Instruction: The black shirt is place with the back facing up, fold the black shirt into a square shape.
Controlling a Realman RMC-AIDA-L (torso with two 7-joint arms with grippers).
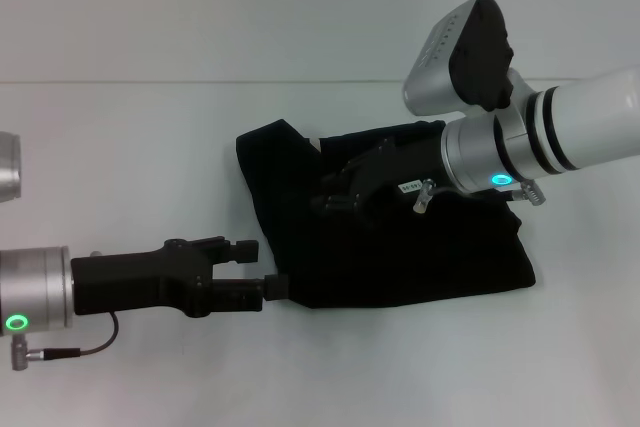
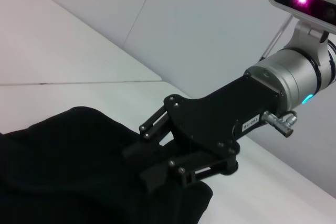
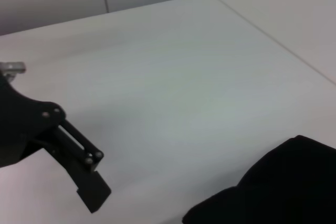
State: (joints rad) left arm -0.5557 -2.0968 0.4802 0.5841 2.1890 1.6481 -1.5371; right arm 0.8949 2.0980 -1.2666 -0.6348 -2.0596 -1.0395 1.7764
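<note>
Right fingers: partly open over the black shirt, not holding the cloth, as far as black on black allows.
Right gripper: low over the middle of the shirt, pointing toward the robot's left.
Right arm: reaches in from the right, forearm nearly level above the worktop.
Left fingers: a wide gap shows between them; the lower tip is at the shirt's near-left edge, contact unclear.
Left gripper: stretched level, pointing right.
Black shirt: bunched, partly folded heap at centre-right of the worktop.
</note>
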